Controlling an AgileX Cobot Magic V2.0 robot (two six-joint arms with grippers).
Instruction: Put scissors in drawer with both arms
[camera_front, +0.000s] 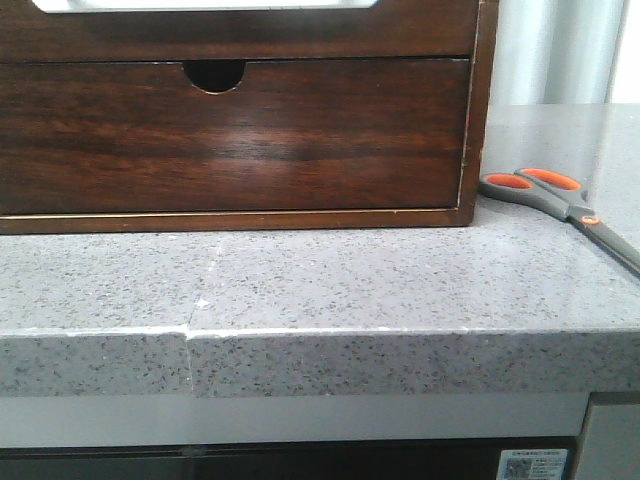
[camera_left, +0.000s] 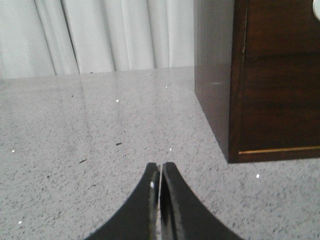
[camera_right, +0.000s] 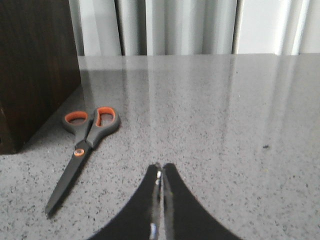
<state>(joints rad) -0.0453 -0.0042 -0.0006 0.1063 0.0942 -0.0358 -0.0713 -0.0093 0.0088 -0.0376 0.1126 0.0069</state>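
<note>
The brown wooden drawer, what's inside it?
Nothing inside shows. The glossy dark-brown wooden drawer is shut, its front covering the contents; the half-round notch shows only darkness. The grey-handled, orange-looped scissors lie outside on the speckled grey counter.

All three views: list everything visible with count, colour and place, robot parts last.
drawer: one, dark brown glossy wood, shut, in the cabinet standing on the counter, half-round notch in its top edge.
cabinet: one, dark brown, at the back of the counter, left of the scissors.
scissors: one pair, grey with orange-lined loops and orange pivot, closed, flat on the counter to the right of the cabinet, loops near its corner.
counter: one, speckled grey stone.
curtain: white, pleated, behind the counter.
sticker: one, white with a code, below the counter edge at right.
left gripper: black fingers together, low over bare counter left of the cabinet.
right gripper: black fingers together, near the scissors, not touching.
</note>
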